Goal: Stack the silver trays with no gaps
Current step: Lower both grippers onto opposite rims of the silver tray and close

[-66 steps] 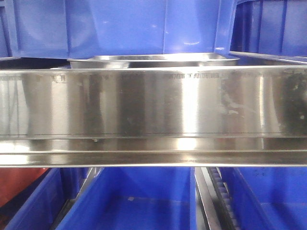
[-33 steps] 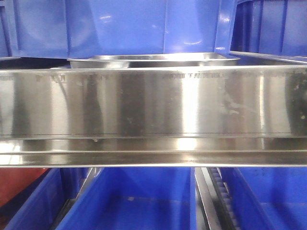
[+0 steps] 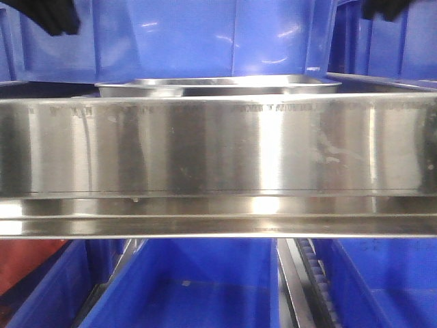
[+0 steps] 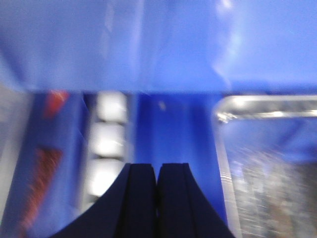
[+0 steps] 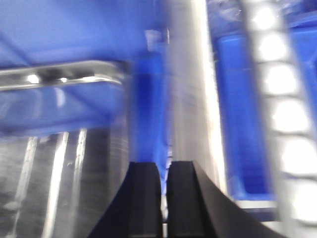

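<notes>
A long, mirror-like steel shelf (image 3: 218, 147) is seen spanning the front view. A silver tray (image 3: 218, 84) is set on it just behind the front edge, backed by a blue bin (image 3: 171, 37).

left end effector (image 4: 157, 171) jaws together | silver tray (image 4: 270, 105) to its right | blue bin (image 4: 124, 44) behind | blurred

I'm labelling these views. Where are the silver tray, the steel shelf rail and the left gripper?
silver tray (image 3: 205, 87): front view, on its near rim.
steel shelf rail (image 3: 218, 143): front view, middle of its broad face.
left gripper (image 4: 157, 169): left wrist view, between its two fingertips.
</notes>
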### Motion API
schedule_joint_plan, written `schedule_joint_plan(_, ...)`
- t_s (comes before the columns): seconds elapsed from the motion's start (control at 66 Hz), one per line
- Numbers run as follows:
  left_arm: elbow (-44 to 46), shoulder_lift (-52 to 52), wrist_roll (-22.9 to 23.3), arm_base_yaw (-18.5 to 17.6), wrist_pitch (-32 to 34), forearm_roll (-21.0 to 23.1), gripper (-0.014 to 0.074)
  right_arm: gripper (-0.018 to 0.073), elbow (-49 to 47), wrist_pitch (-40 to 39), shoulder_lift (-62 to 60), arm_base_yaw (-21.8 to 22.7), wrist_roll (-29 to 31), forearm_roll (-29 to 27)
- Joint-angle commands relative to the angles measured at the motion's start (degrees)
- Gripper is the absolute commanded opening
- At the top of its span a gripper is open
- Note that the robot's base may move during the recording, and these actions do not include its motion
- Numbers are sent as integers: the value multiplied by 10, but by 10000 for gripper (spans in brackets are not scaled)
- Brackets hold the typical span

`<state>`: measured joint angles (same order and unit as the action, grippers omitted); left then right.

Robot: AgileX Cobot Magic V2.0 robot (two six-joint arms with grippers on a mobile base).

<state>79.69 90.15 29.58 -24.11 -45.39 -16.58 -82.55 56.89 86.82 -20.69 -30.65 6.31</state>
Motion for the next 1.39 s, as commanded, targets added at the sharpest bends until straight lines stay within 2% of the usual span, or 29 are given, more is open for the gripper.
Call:
schedule_joint_plan(0.0, 11, 11, 6, -5, -7, 17, -16, 6, -39, 9, 33, -6, -3, 13)
schedule_joint_plan(0.242, 11, 30, 6, -5, 28, 48, -16, 6, -51, 15, 83, -6, -3, 7)
schedule_joint_plan(0.485, 11, 31, 6, -5, 37, 47, -16, 10, -51, 17, 104, -6, 20, -4)
schedule_joint_plan(0.53, 11, 31, 6, -5, 38, 47, -16, 28, -51, 17, 108, -6, 23, -12)
schedule_joint_plan(0.652, 11, 31, 6, -5, 38, 57, -9, 146, -51, 11, 117, -6, 23, -32)
schedule_joint_plan(0.727, 11, 31, 6, -5, 38, 65, 41, 188, -51, 11, 123, -6, 23, -33)
schedule_joint_plan(0.864, 11, 31, 6, -6, 31, 74, 201, 193, -51, 11, 125, -6, 23, -33)
schedule_joint_plan(0.939, 11, 31, 6, -7, 28, 74, 256, 193, -51, 7, 125, -6, 23, -33)
schedule_joint_plan(1.379, 11, 75, 4, -26, 7, 74, 263, 192, -51, 12, 144, -6, 23, -33)
